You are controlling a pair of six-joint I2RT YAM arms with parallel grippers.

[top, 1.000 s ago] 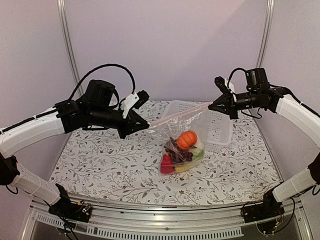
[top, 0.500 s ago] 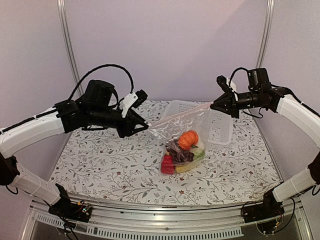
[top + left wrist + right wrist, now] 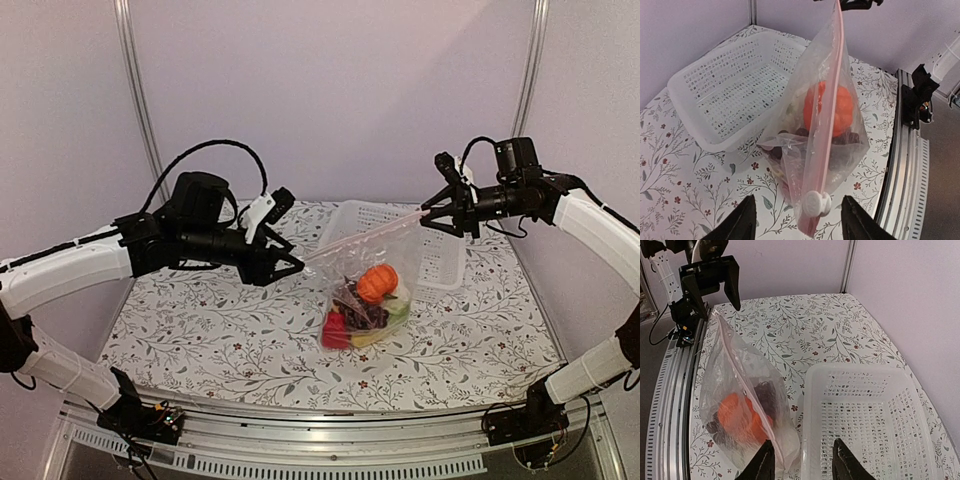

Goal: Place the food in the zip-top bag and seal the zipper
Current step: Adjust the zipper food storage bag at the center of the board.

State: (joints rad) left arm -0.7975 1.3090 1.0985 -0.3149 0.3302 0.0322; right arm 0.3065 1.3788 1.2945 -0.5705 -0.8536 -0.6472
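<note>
Clear plastic zip-top bag (image 3: 372,255): shown upright on the patterned table (image 3: 200,330), just beside the white basket (image 3: 860,371), propped by the load in its bottom and its stretched top edge.
Food (image 3: 366,300): orange, purple, red and yellow pieces were seen gathered in the bag's bottom.
Zipper (image 3: 831,75): pink strip, stretched between the two arms; judged closed, the white slider (image 3: 817,202) being parked at the left arm's end.
Left gripper (image 3: 797,196): fingers were spread to either side of the slider end, apparently untouched by it.
Right gripper (image 3: 802,440): fingers were spread about the opposite corner; contact could not be told.
Stage: sealing was judged complete.
</note>
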